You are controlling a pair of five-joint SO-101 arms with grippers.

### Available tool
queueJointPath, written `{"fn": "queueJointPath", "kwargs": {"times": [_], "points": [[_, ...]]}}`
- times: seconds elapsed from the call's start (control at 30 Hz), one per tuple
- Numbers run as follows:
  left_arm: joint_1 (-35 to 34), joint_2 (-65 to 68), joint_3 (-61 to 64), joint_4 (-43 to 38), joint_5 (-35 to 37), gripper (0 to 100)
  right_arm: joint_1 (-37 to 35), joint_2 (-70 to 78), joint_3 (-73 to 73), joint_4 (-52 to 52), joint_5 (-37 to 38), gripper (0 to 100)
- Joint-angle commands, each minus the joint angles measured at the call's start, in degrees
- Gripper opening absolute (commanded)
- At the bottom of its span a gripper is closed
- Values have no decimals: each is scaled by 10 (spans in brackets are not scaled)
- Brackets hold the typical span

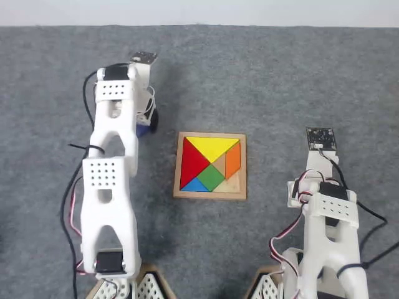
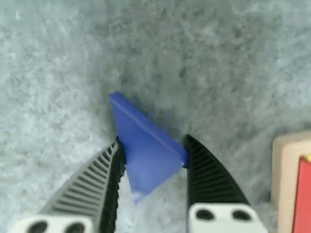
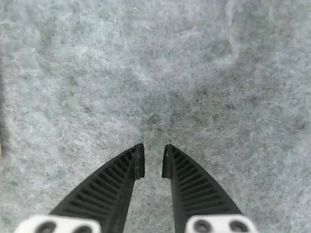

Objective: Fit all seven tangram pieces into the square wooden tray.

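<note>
The left gripper [image 2: 151, 145] is clenched on the dark blue triangle [image 2: 143, 133], one ribbed finger [image 2: 104, 170] pressed to each side. The piece sits tilted over the grey mat [image 1: 280, 81] – whether it touches the mat I cannot tell. From the high view it lies well to the left of the square wooden tray [image 1: 177, 168], under the left arm's tip.

In the tray sit the yellow triangle [image 1: 212, 148], the red triangle [image 1: 192, 162], the green square [image 1: 212, 176], the orange parallelogram [image 1: 232, 161] and the light blue triangle [image 1: 194, 184]. Bare wood shows beside the green square and in the tray's near right corner.

The right gripper [image 3: 153, 160] hangs over the mat with its fingers drawn almost together – a thin gap, nothing between them.
</note>
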Motion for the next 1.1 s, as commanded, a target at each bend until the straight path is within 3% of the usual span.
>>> {"fn": "queueJointPath", "kwargs": {"times": [0.0,0.23,0.4,0.57,0.73,0.93,1.07], "points": [[-2,-75,66,24,-35,13,7,-19,-3,-9,4,87],[2,-117,115,25,-40,13,7,-17,-3,-9,4,87],[35,-250,219,25,-18,13,7,-18,-3,-9,4,87],[109,-432,399,18,-18,13,7,-19,-3,-9,4,87],[210,-567,564,-46,-7,13,11,-19,-3,-7,4,87],[351,-583,658,-139,38,13,11,-15,-1,-4,4,87],[396,-564,668,-194,62,13,12,-17,-1,-4,3,87]]}}
